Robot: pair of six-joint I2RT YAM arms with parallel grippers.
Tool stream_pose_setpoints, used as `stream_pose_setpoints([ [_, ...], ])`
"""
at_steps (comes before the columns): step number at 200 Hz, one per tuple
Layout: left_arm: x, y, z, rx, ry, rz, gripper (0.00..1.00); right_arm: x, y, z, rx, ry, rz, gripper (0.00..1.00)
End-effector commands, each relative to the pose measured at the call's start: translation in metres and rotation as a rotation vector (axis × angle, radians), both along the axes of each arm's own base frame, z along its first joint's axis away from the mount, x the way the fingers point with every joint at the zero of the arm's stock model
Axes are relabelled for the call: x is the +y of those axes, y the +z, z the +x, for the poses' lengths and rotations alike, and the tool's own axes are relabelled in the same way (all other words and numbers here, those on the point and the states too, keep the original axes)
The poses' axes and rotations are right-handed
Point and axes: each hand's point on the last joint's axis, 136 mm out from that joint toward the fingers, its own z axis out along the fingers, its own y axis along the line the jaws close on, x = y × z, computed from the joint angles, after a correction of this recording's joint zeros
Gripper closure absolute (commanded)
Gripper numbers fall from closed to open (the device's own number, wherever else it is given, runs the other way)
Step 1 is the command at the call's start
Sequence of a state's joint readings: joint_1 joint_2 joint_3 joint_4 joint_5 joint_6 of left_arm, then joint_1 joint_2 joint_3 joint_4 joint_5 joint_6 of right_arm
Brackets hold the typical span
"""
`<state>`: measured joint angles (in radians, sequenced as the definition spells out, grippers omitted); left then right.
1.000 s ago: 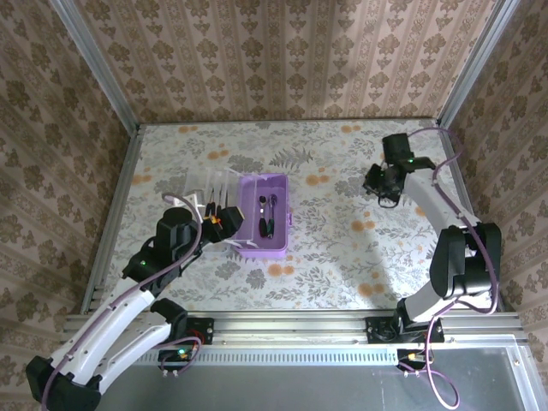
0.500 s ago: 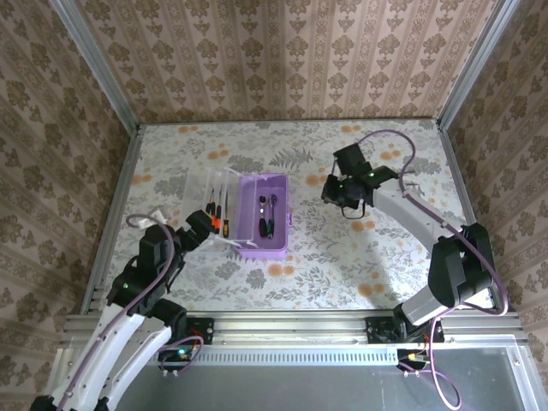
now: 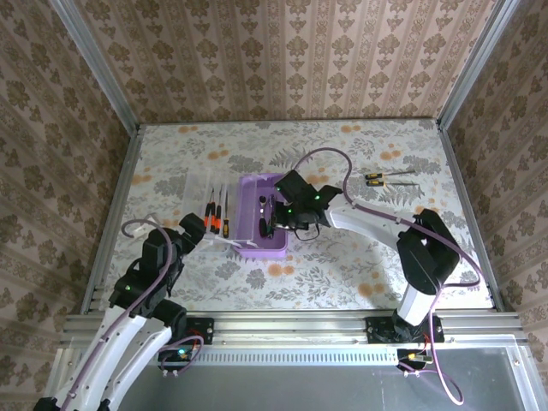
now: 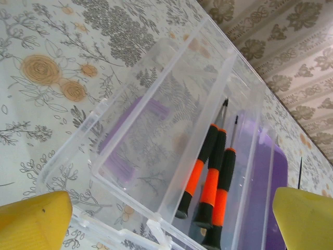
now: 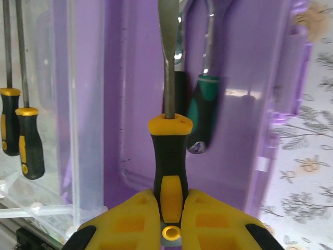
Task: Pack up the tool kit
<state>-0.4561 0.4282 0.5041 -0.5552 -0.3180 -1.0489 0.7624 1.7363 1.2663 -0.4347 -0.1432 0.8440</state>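
Right tool (image 5: 168,205), pinching the yellow-black screwdriver (image 5: 167,151), has moved over the purple case (image 5: 234,156); release is likely next. Left tool (image 4: 170,216), spread, has backed off.

Soft, even overhead light; faint shadows on the bench (image 3: 342,265); pale sheen on the clear lid (image 4: 156,130); wrist views blur at six o'clock.
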Motion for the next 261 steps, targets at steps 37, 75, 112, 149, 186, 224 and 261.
stream_pose_setpoints([
  [37, 0.006, -0.003, 0.004, 0.002, 0.043, -0.022, 0.00, 0.040, 0.012, 0.006, -0.009, 0.033, 0.069, 0.87],
  [75, 0.006, -0.004, 0.002, 0.013, 0.037, -0.029, 0.00, 0.055, 0.015, 0.006, -0.015, 0.053, 0.077, 0.87],
  [112, 0.008, -0.003, -0.004, 0.020, 0.033, -0.026, 0.00, 0.064, 0.008, 0.010, 0.005, 0.065, 0.064, 0.87],
  [149, 0.011, -0.003, -0.009, 0.014, 0.038, -0.039, 0.00, 0.069, 0.010, 0.009, 0.001, 0.066, 0.068, 0.88],
  [186, 0.014, -0.004, -0.012, 0.010, 0.045, -0.040, 0.00, 0.064, 0.028, 0.004, -0.045, 0.062, 0.053, 0.88],
  [224, 0.011, -0.003, -0.010, -0.001, 0.042, -0.058, 0.00, 0.078, 0.034, -0.003, -0.030, 0.076, 0.105, 0.88],
  [261, 0.009, 0.002, -0.009, -0.014, 0.032, -0.065, 0.00, 0.105, 0.016, -0.007, 0.043, 0.109, 0.141, 0.89],
])
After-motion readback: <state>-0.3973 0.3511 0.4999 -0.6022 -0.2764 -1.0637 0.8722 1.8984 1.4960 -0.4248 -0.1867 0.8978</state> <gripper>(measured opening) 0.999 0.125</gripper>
